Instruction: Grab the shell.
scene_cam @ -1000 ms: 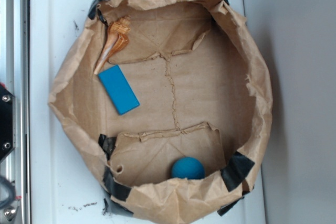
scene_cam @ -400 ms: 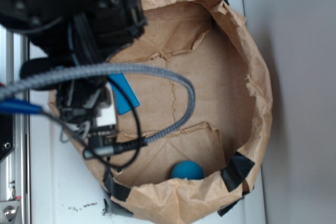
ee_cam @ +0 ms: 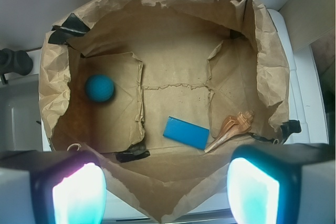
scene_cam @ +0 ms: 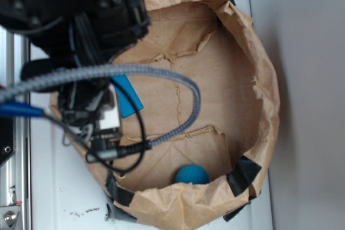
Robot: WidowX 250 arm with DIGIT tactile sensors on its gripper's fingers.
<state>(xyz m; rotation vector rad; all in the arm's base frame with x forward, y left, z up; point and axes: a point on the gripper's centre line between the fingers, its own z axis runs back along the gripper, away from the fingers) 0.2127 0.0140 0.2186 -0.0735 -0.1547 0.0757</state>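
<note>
Pincer [ee_cam: 165, 192] spread wide above crinkled paper bag [ee_cam: 157, 3] holding the knobby tapering shell [ee_cam: 231, 129].

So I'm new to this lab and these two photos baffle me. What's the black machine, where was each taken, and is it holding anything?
The black mass is a robot arm with cables, seen from a camera overhead. It hangs above a paper bag with its rim rolled down. The other picture comes from a camera on the arm's wrist, looking down between the gripper fingers, the two glowing pads. They stand apart and hold nothing. Inside the bag lie a shell, a blue block beside it and a blue ball. The arm hides the shell from overhead.
</note>
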